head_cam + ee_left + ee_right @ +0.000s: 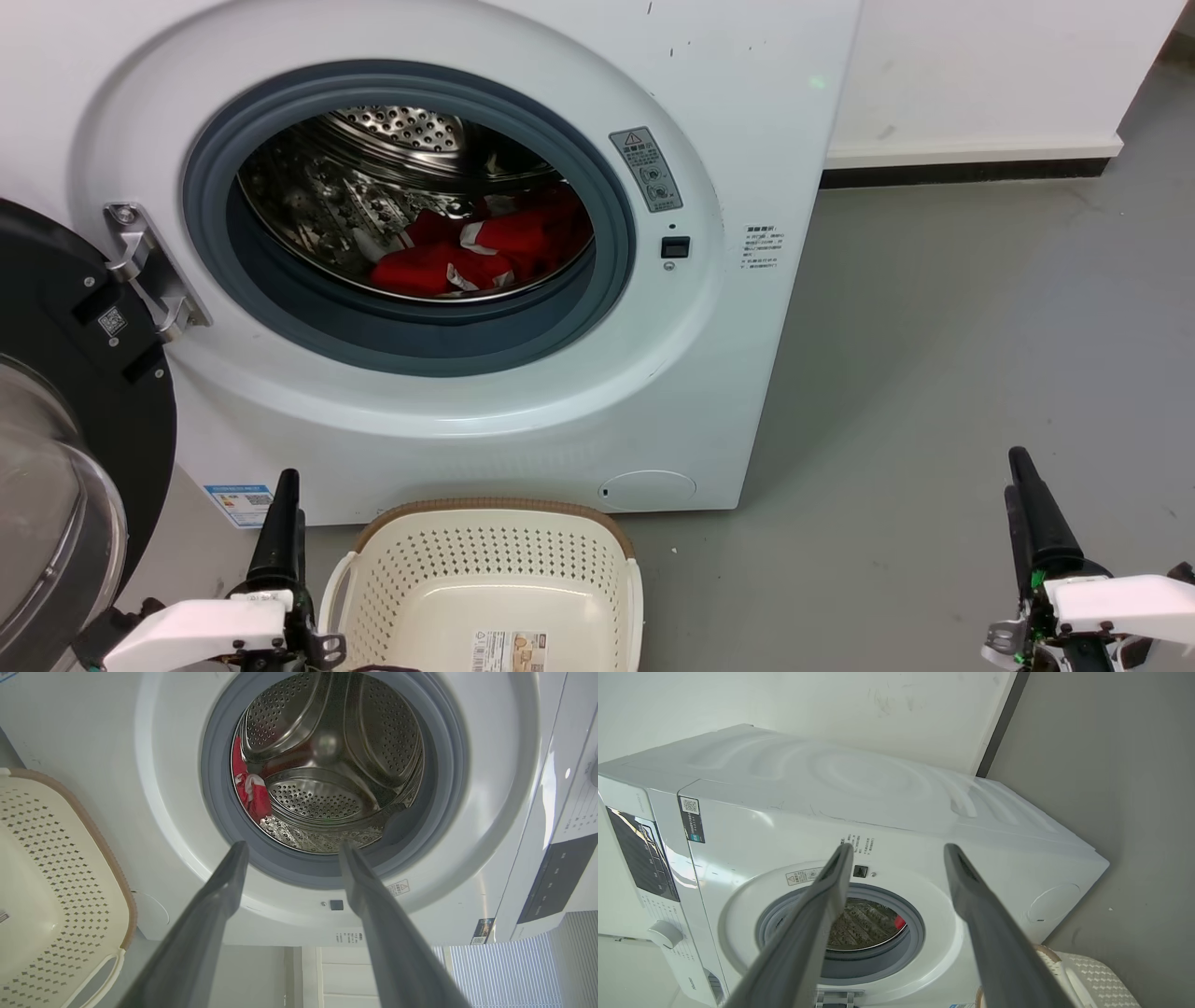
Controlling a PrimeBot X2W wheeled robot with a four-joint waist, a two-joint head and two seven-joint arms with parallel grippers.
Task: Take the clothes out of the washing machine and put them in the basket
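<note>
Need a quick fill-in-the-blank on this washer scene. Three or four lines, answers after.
The red clothes lie in the ____ of the washing machine.
The basket is ____.
The door hangs open on the robot's ____.
The left gripper and right gripper both have jaws ____.
Answers: drum; empty; left; open.

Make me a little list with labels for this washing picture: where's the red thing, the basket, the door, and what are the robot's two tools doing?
clothes: red with white trim, lying in the drum, nothing holding them
washing machine: white, door swung open on the robot's left
basket: cream, nothing in it except a paper label, on the floor in front of the machine
left tool: open, empty, beside the basket
right tool: open, empty, over bare floor
</note>
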